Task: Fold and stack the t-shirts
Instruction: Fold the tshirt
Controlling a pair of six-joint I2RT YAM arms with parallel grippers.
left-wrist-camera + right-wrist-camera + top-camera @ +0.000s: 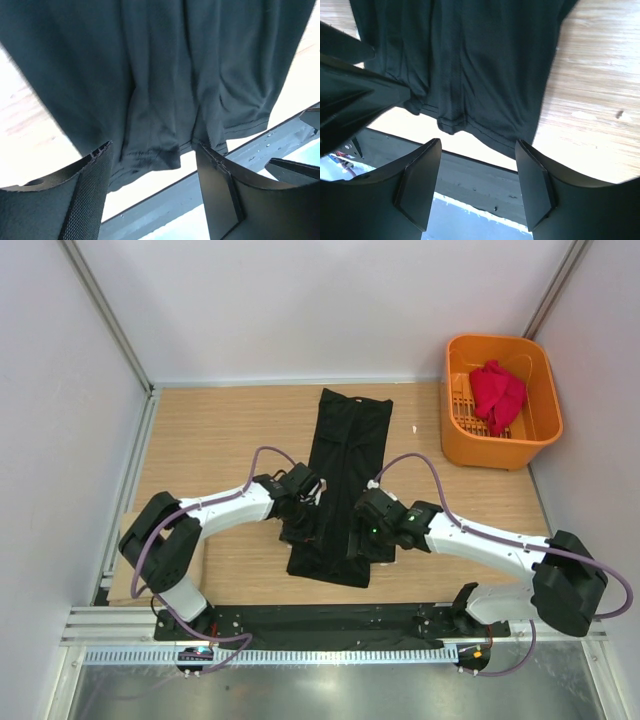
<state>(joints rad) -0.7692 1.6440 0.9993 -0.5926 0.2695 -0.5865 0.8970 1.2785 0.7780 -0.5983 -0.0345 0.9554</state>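
Step in hand, as judged: crosswise fold of the black t-shirt (340,470), which lies flat as a narrow lengthwise strip. Its near hem sits directly beneath and just ahead of both sets of jaws.

Left gripper (150,150): jaws well apart, nothing held. Whether one fingertip touches the hem cannot be told.

Right gripper (477,145): jaws well apart, nothing held.

Next move requires both grippers to lower, close on the hem corners and carry them evenly toward the far end.

The red t-shirt (497,395) waits in the orange basket (490,452), well beyond the right jaws.
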